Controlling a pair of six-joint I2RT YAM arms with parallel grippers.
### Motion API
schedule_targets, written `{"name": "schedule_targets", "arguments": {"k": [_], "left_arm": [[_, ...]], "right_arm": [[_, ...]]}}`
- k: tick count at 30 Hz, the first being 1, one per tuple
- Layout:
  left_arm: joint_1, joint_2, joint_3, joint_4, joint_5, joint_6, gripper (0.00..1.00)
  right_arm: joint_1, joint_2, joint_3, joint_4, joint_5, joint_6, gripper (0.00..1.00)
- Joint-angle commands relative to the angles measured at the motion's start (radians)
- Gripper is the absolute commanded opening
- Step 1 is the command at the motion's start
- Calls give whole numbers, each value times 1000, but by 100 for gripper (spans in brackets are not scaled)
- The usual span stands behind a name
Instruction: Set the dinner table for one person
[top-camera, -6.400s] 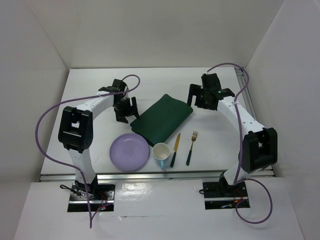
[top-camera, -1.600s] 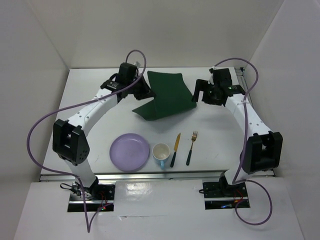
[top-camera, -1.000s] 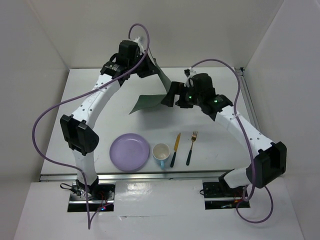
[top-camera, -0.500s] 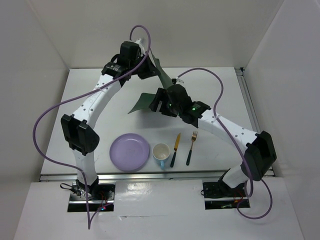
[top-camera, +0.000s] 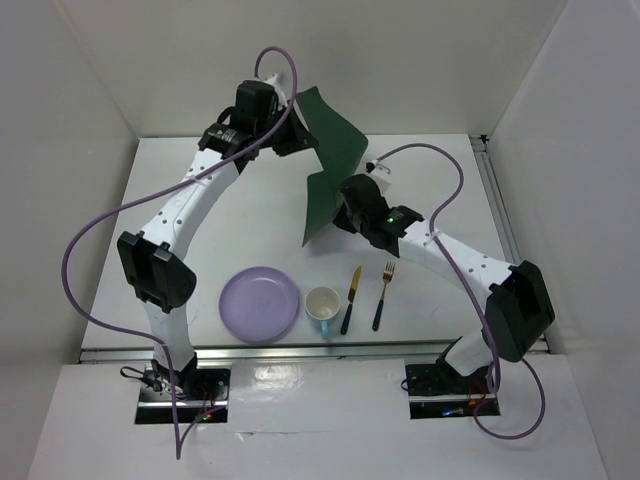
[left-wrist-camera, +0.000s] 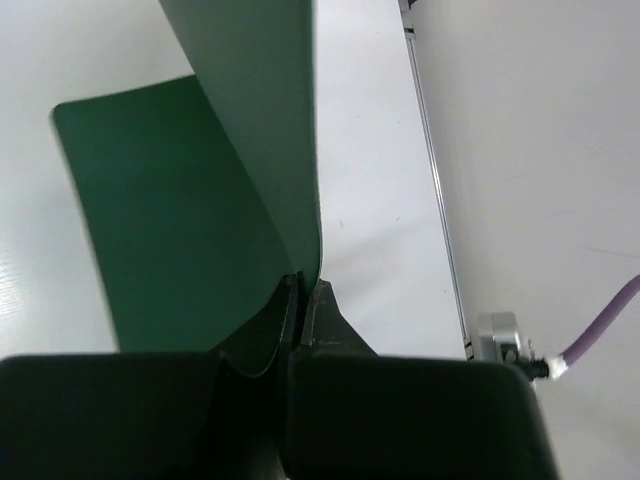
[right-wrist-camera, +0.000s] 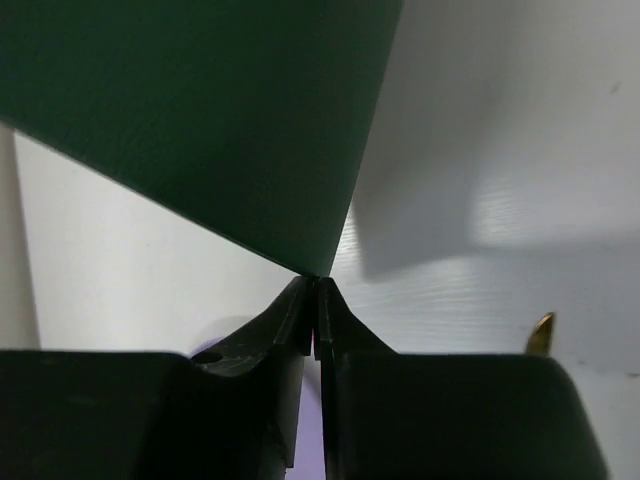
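Observation:
A dark green placemat (top-camera: 336, 148) hangs in the air above the back middle of the white dinner table (top-camera: 190, 230). My left gripper (top-camera: 303, 140) is shut on its upper edge; in the left wrist view the placemat (left-wrist-camera: 180, 220) runs up out of that gripper (left-wrist-camera: 305, 287). My right gripper (top-camera: 340, 203) is lower and to the right, shut on a bottom corner. In the right wrist view, the placemat (right-wrist-camera: 200, 110) tapers to a point pinched at that gripper (right-wrist-camera: 316, 282). The sheet curves between the two grips.
Along the near edge stand a lilac plate (top-camera: 260, 304), a white cup (top-camera: 323, 303) with a blue handle, a knife (top-camera: 350, 300) and a fork (top-camera: 382, 296). The knife tip (right-wrist-camera: 541, 333) shows in the right wrist view. White walls enclose the table.
My right gripper has gone from open beside the hanging placemat to shut on its lower corner. The sheet's lower part has swung right and now hangs steeper. The left arm has risen a good way.

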Motion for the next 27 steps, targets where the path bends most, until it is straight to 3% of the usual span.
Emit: {"name": "schedule_targets", "arguments": {"k": [1, 7, 8, 11, 12, 16, 22, 27], "left_arm": [[7, -79, 23, 63, 35, -13, 0], [50, -106, 23, 63, 72, -26, 0], [62, -106, -1, 72, 72, -35, 0], [85, -120, -1, 85, 72, -35, 0], [85, -129, -1, 85, 81, -35, 0], [107, -120, -1, 94, 113, -26, 0], [107, -109, -4, 114, 138, -44, 0], [129, -184, -139, 114, 129, -21, 0]], "right_arm": [[-46, -49, -39, -25, 55, -40, 15], [-67, 16, -16, -5, 97, -153, 25], [-78, 26, -7, -14, 114, -163, 24], [-87, 40, 18, -23, 203, -218, 3], [-96, 49, 37, -23, 255, -230, 0], [-121, 40, 84, 27, 375, -363, 0], [-158, -1, 125, 213, 414, -626, 0], [-124, -123, -14, 302, 375, -707, 0]]}}
